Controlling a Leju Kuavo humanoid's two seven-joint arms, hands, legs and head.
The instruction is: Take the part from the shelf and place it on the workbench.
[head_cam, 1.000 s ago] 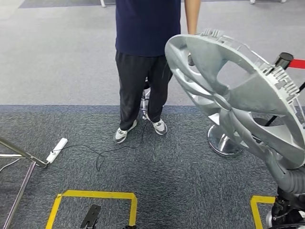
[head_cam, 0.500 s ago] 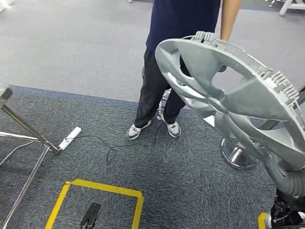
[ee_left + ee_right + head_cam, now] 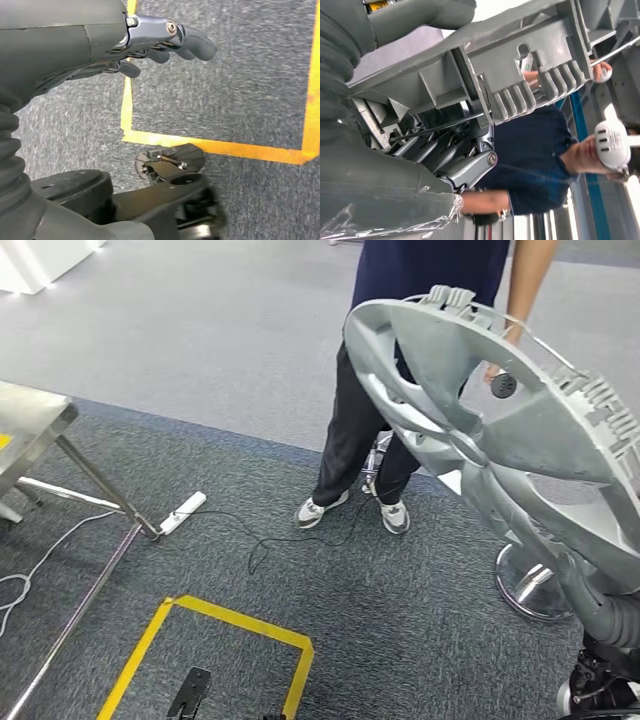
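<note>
Right robot hand (image 3: 471,167) gripped the wheel cover (image 3: 490,430), held up at 3 o'clock, fingers mostly hidden behind it. Left robot hand (image 3: 166,42) hung empty, fingers slightly curled, over carpet (image 3: 226,470). Person (image 3: 407,370) partly cut off behind cover.

Big grey part (image 3: 513,430) tilted at right, w/ person (image 3: 392,370) behind it; power strip (image 3: 181,512) & yellow tape (image 3: 226,625) lay on carpet (image 3: 226,490).
</note>
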